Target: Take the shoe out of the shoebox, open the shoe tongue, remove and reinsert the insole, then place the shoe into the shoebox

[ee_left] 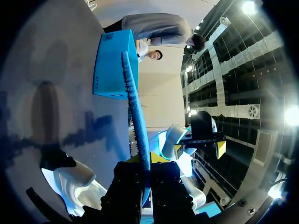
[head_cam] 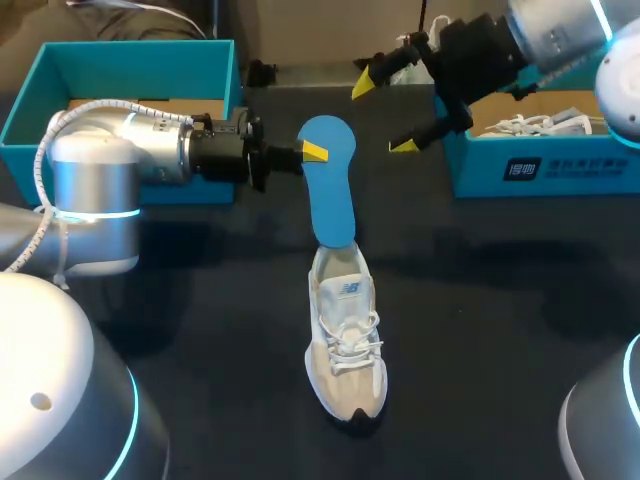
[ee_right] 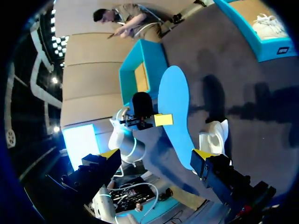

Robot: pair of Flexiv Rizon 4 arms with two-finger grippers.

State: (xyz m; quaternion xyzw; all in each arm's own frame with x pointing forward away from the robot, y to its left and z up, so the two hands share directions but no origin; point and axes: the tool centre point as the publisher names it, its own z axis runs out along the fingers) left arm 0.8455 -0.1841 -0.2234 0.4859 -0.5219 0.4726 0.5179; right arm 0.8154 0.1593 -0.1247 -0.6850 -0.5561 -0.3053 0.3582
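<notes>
Head view | left end effector point(head_cam: 312, 152) clamps insole point(head_cam: 330, 200), lower end above shoe point(head_cam: 345, 350) | right end effector point(head_cam: 384, 115) wide open, empty

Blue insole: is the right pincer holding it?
No, the left pincer grips the blue insole, while the right pincer hangs open, apart from it.
</notes>
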